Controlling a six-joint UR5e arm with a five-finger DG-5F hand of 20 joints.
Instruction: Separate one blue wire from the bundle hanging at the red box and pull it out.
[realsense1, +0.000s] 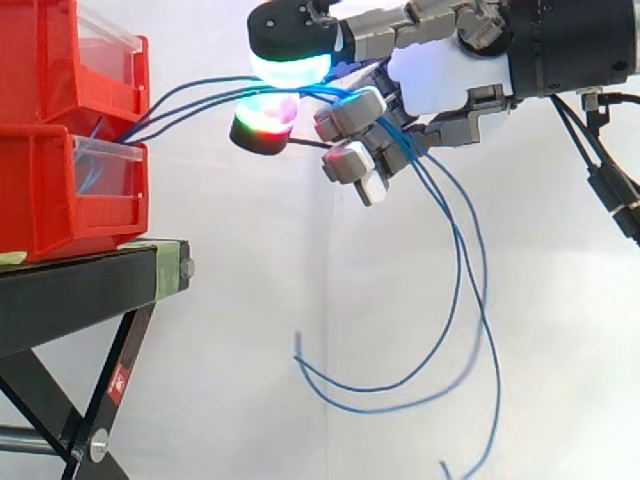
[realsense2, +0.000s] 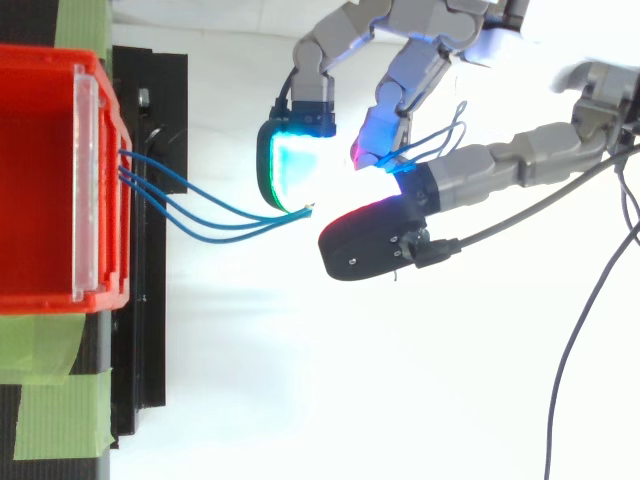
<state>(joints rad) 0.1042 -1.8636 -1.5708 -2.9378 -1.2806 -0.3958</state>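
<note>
Hand (realsense1: 440, 78) curled round the blue wires (realsense2: 222, 226), just off the red box (realsense1: 50, 190); loose tails dangling below.

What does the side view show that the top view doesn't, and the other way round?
From the side: two red bins stacked on the black stand, and the loose tails of the blue wires hanging in long loops below the hand. From the top: the upper bin's hollow inside, and loops of blue wire between the fingers. Both: the blue wires running from the bins to the hand, whose curled fingers grip them.
</note>
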